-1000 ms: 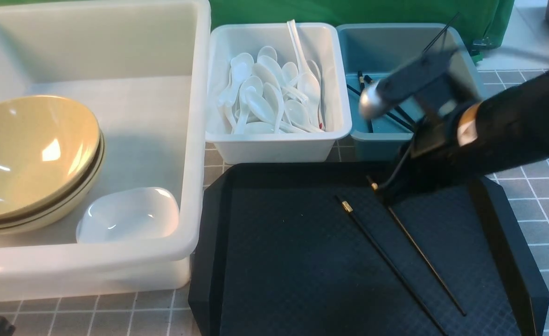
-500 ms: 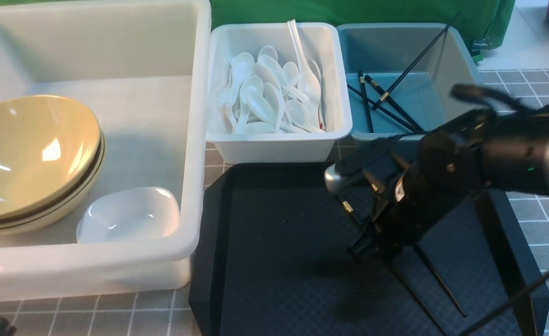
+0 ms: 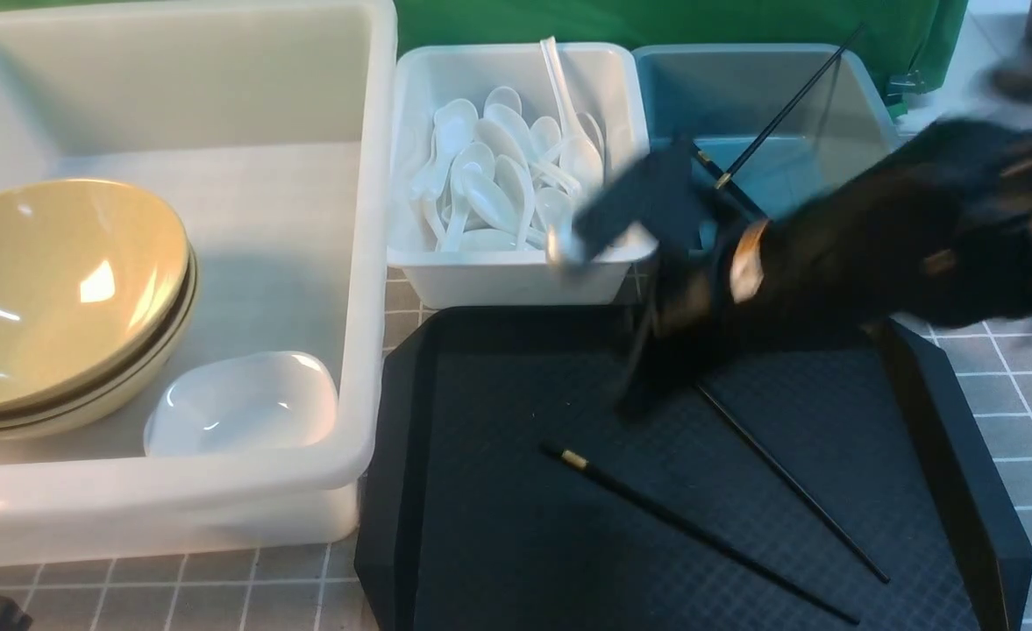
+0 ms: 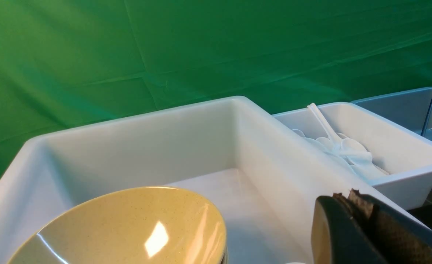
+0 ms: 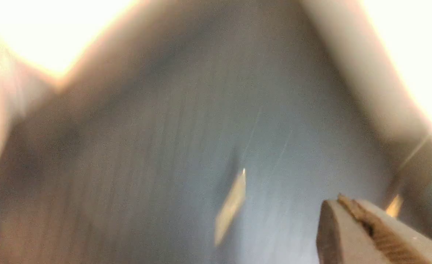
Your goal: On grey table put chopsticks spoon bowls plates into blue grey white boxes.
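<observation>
Black chopsticks on a black tray
Right gripper above is too blurry to say if spread or pinching; left gripper shows two fingers shut together

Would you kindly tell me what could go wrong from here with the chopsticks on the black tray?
1. The two chopsticks lie apart and flat on the black tray, so a pinch may slip or catch only one.
2. The right arm is blurred close to the blue-grey box, where a leaning chopstick pokes over the rim and might be knocked out.
</observation>
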Controlling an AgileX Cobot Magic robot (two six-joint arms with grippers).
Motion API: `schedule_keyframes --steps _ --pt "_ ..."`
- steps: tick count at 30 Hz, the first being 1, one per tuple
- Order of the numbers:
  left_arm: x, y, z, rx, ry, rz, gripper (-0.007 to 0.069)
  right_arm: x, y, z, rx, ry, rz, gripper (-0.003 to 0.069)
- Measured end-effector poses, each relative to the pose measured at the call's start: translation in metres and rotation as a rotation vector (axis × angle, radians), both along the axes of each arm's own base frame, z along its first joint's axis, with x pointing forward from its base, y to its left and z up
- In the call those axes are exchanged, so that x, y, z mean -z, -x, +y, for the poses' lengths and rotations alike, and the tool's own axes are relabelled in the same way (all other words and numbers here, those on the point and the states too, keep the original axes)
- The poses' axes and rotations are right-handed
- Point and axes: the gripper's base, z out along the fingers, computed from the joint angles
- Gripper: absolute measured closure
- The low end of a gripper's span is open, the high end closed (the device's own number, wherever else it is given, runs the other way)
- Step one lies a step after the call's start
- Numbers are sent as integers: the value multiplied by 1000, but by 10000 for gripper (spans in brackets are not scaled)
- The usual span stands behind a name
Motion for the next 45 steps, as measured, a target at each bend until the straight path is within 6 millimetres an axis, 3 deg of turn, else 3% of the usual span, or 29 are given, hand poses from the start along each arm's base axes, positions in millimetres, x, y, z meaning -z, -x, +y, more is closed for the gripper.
schedule_keyframes --steps 2,5,8,10,13,17,20,24,28,32,36,37,39,42,44,45 --pt "0 0 0 0 -1 -1 632 -30 -7 -9 25 -116 -178 626" --pt "0 0 0 0 -1 -1 632 -45 -16 -22 80 -168 -233 626" --pt "0 0 0 0 -2 0 632 -27 -26 -37 154 -53 -39 615" --pt "0 0 0 0 -2 0 632 9 -29 -44 184 112 204 574" --pt "0 0 0 0 -2 0 632 55 -37 -44 202 254 423 502" --pt "0 0 0 0 -2 0 632 101 -52 -40 225 320 530 391" --pt "0 0 0 0 -3 0 632 127 -60 -38 230 357 561 364" --pt "0 0 0 0 -4 4 632 149 -69 -35 233 378 573 389" --pt "1 0 0 0 -5 7 632 153 -70 -33 238 368 595 498" --pt "1 0 0 0 -5 7 632 143 -61 -28 178 342 621 592" --pt "1 0 0 0 -6 6 632 95 -45 -17 89 247 505 596" --pt "1 0 0 0 -6 6 632 78 -42 -17 73 212 444 596" --pt "0 0 0 -1 -5 3 632 27 -37 -20 47 100 192 596" --pt "0 0 0 -1 -4 -1 632 -22 -45 -34 86 -39 -142 597" --pt "0 0 0 -1 -4 -1 632 -42 -59 -46 160 -147 -331 597" --pt "0 0 0 -1 -4 -1 632 -43 -60 -46 164 -158 -346 597"
